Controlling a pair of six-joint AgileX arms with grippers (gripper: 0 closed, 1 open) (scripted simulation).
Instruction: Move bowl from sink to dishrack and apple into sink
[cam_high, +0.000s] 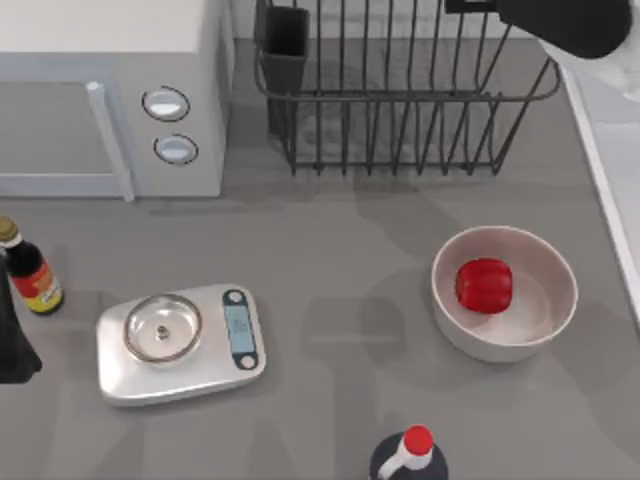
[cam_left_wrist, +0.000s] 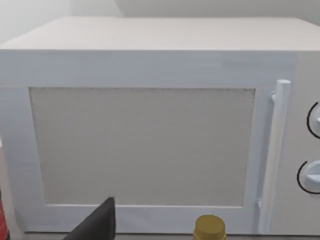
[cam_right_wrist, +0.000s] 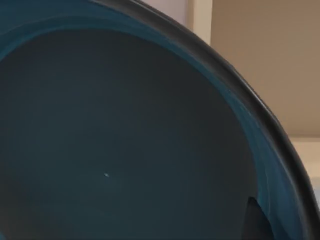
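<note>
The teal-blue bowl (cam_right_wrist: 125, 150) is seen from very close in the right wrist view, its dark inside facing the camera. My right gripper (cam_right_wrist: 257, 222) is shut on its rim, with one dark fingertip (cam_right_wrist: 254, 216) inside the bowl. My right arm (cam_high: 570, 22) hangs at the top right corner, above the far end of the sink (cam_high: 612, 140) and just right of the dishrack (cam_high: 400, 95). The red apple (cam_high: 484, 285) lies in a white bowl (cam_high: 545, 320) on the table, right of centre. My left gripper (cam_high: 12, 345) stays parked at the left edge.
A white microwave (cam_high: 110, 90) stands at the back left. A dark sauce bottle (cam_high: 30, 272) stands near the left gripper. A silver kitchen scale (cam_high: 180, 340) sits front left. A red-capped bottle (cam_high: 410, 455) stands at the front edge.
</note>
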